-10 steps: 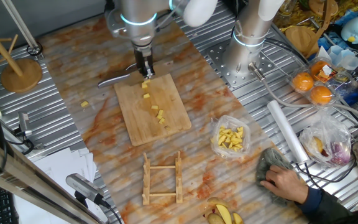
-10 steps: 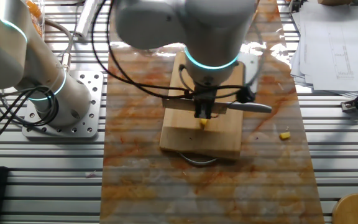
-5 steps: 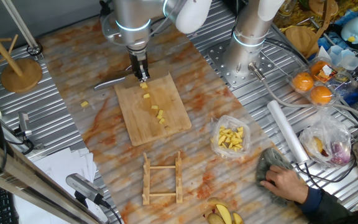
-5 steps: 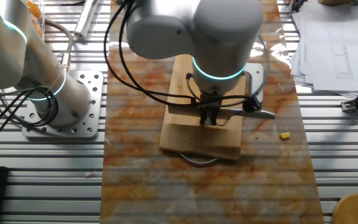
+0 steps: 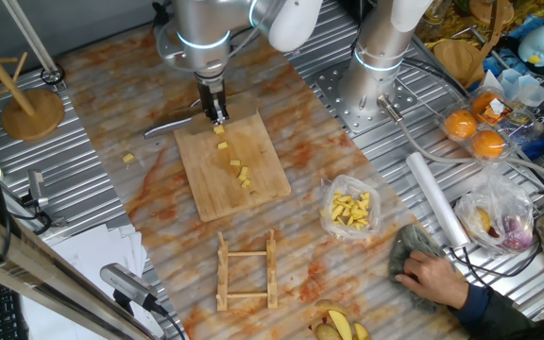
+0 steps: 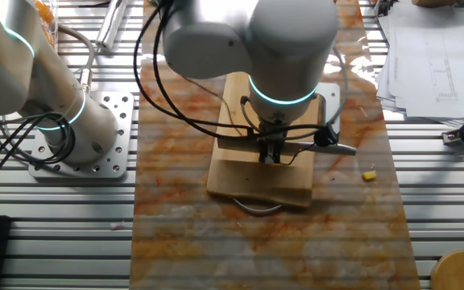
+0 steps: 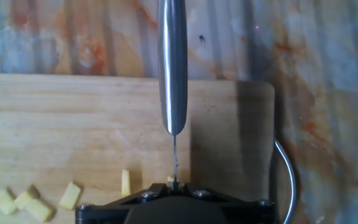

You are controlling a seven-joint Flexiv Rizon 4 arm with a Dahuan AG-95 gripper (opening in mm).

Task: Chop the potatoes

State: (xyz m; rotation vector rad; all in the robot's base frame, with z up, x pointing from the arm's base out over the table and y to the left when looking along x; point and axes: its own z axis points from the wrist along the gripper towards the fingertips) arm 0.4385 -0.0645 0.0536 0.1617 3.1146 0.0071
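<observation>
Several small yellow potato bits lie in a line on the wooden cutting board. One stray bit lies on the table left of the board; it also shows in the other fixed view. My gripper stands over the board's far edge, shut on a knife whose steel handle sticks out sideways. In the hand view the handle points away and the thin blade runs into my gripper. Potato bits lie at lower left on the board.
A clear tub of yellow pieces lies right of the board. A wooden rack is in front. A person's hand with a cloth, oranges, a second arm's base and a wooden stand surround the mat.
My gripper with the knife has shifted only slightly at the board's far edge. In the last half second it has barely moved.
</observation>
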